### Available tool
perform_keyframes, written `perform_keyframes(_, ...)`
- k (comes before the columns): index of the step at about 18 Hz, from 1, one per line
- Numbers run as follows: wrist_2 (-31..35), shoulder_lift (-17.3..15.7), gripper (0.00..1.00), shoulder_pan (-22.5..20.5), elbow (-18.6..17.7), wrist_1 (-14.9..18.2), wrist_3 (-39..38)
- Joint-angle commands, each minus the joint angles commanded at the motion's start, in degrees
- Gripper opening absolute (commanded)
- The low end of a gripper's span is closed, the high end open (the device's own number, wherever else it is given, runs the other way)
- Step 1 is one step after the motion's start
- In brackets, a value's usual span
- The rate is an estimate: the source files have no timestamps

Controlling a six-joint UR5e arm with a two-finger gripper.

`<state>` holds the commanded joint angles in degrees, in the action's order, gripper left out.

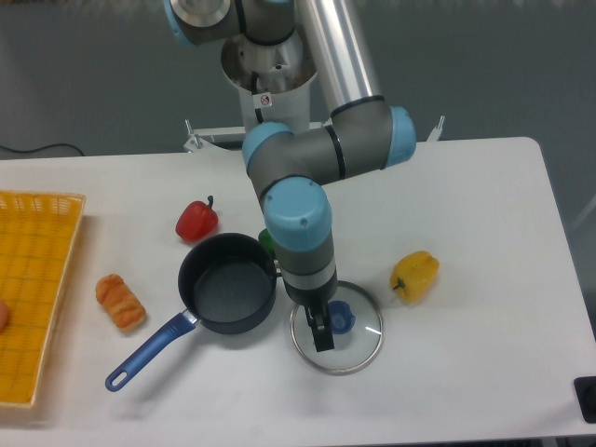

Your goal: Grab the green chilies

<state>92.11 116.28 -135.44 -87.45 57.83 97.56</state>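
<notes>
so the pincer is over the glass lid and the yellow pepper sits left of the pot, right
Not quite. The camera view shows the pincer over the glass lid, but the yellow pepper sits right of the pot, beyond the lid. The red pepper is on the left.

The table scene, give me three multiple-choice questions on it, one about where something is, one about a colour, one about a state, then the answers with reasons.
1. Where is the green chilies toy?
A. Behind the pot, mostly hidden by the arm
B. In the yellow basket
C. On the glass lid

2. What colour is the pot's handle?
A. Red
B. Blue
C. Yellow

3. What state is the pot in?
A. Lid on
B. Tipped over
C. Uncovered and empty

Answers:
1 A: only a green sliver shows between the pot and the arm.
2 B: the handle is blue.
3 C: the glass lid lies flat beside it, under the gripper, and the dark pot bottom shows bare.
</notes>
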Motion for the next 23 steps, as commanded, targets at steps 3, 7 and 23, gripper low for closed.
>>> perform_keyframes(3,-0.2,-0.5,1.0,-0.2,-0.6,-0.1,0.2)
perform_keyframes(7,0.3,-0.5,1.0,-0.8,-1.5,0.0,-0.2)
perform_keyframes(23,-1.0,-2.0,1.0,-2.0,-5.6,-0.3,-5.5)
